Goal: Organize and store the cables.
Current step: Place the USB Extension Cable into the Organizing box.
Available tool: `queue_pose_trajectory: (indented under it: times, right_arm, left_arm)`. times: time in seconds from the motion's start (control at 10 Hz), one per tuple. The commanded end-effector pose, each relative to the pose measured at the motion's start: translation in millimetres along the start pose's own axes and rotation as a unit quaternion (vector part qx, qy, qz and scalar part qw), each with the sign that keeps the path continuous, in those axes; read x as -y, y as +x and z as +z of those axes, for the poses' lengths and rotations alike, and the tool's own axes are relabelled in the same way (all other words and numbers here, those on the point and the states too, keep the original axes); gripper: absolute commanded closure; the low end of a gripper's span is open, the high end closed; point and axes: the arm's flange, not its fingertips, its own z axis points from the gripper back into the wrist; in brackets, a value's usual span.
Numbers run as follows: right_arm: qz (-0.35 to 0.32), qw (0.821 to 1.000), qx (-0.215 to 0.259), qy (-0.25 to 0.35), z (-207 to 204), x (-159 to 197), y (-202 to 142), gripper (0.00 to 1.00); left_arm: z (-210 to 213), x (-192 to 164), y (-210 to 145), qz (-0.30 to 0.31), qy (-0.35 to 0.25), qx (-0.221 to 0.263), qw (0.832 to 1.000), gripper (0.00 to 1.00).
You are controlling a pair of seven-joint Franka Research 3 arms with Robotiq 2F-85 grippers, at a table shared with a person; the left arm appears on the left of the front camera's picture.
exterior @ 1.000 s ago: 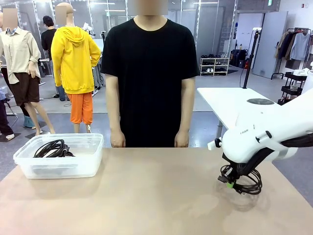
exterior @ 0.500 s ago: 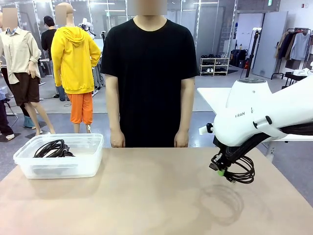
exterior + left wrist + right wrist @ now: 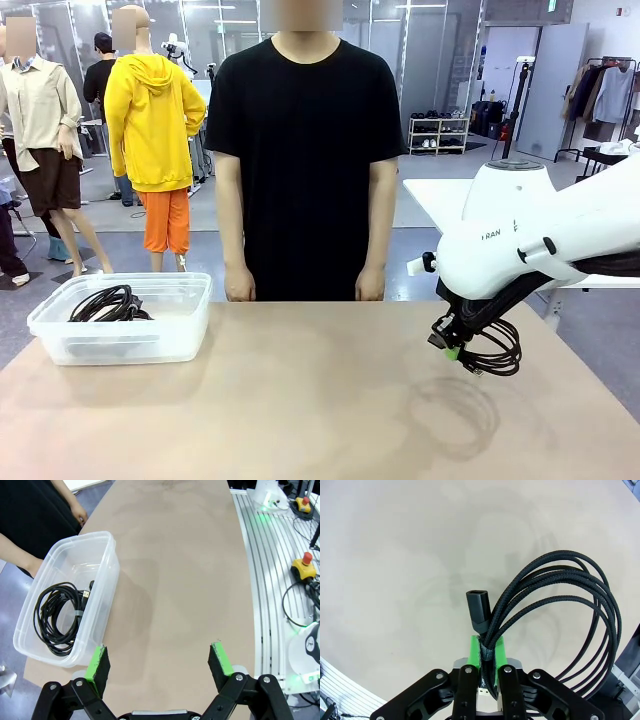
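A coiled black cable (image 3: 492, 355) hangs above the table's right side, pinched in my shut right gripper (image 3: 452, 349). The right wrist view looks down on that braided coil (image 3: 555, 615) and its plug (image 3: 479, 611), clamped between the green pads of my right gripper (image 3: 487, 655) over bare tabletop. Another coiled black cable (image 3: 110, 304) lies in the clear plastic bin (image 3: 180, 335) at the table's left. From the left wrist view, my left gripper (image 3: 159, 664) is open and holds nothing, hovering near the bin (image 3: 105, 580) where that cable (image 3: 60, 616) lies.
A person in a black shirt (image 3: 305, 150) stands at the far edge, hands (image 3: 240, 284) down by the table. The beige tabletop (image 3: 300, 400) stretches between bin and right arm. A rail with stop buttons (image 3: 305, 565) runs along the robot's side.
Between a second ago and half a second ago, my right gripper lifted the coil off the table and moved it slightly left. Since then nothing has moved.
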Motion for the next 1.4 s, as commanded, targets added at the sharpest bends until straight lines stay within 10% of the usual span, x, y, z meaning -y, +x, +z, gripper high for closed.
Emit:
queue_pose_trajectory:
  times: [0.0,0.5,1.3]
  right_arm:
    - [0.0,1.0,0.0,0.0,0.0,0.0,0.0,0.87]
    - [-0.037,0.999,-0.016,-0.022,-13.5,-136.9,68.7,0.87]
    - [0.093,0.994,-0.051,-0.008,-62.0,-294.1,178.9,0.87]
  left_arm:
    - [-1.7,3.6,1.2,-0.011,0.005,0.013,1.0,0.0]
    - [-1.7,3.6,1.2,-0.011,0.005,0.013,1.0,0.0]
    - [-1.7,3.6,1.2,-0.011,0.005,0.013,1.0,0.0]
